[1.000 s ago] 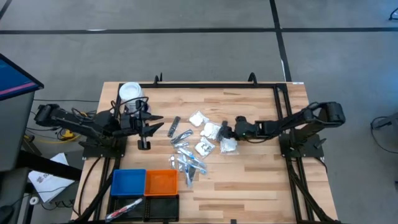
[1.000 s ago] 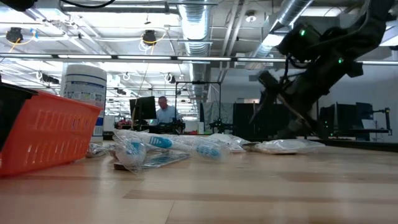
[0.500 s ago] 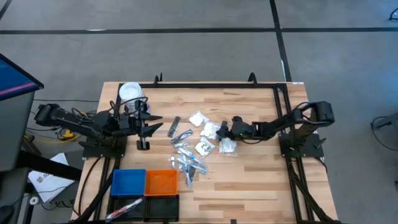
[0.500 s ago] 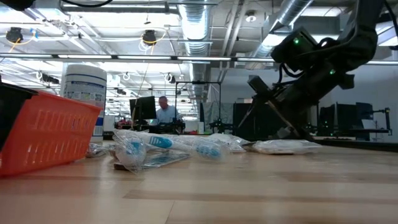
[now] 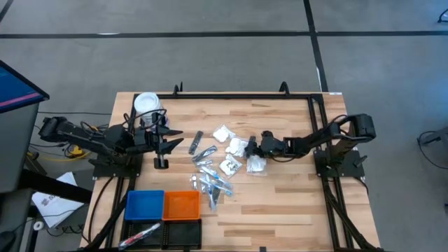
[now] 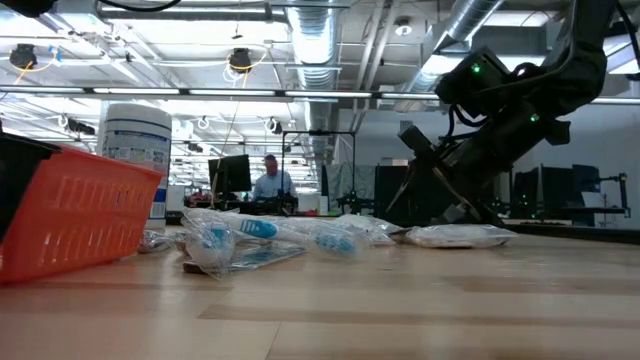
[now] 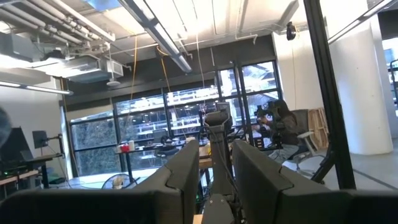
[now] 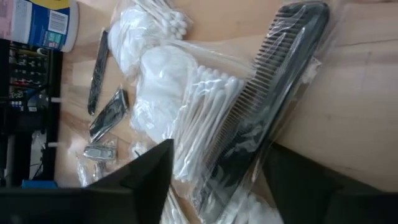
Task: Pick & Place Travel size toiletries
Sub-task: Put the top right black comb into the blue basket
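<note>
The toiletries lie loose mid-table: white packets (image 5: 234,149) and slim items in clear wrappers. My right gripper (image 5: 253,147) is open and low over the white packets' right edge. In the right wrist view its fingers (image 8: 149,177) stand on either side of a wrapped black comb (image 8: 273,87) and a packet of cotton swabs (image 8: 199,118); whether they touch, I cannot tell. In the low view the gripper (image 6: 430,175) slants down beside a flat white packet (image 6: 455,235). My left gripper (image 5: 178,142) waits open at the table's left, pointing level.
A white-lidded jar (image 5: 147,105) stands at the far left corner, behind my left arm. Blue (image 5: 143,205), orange (image 5: 181,205) and black (image 5: 161,231) trays sit at the near left edge. Bare wood lies to the right and near side. A person (image 6: 268,180) sits far off in the room.
My right gripper has moved a little toward the table's left and down, closing in on the white packets, then held still. The toiletries have stayed where they were.
</note>
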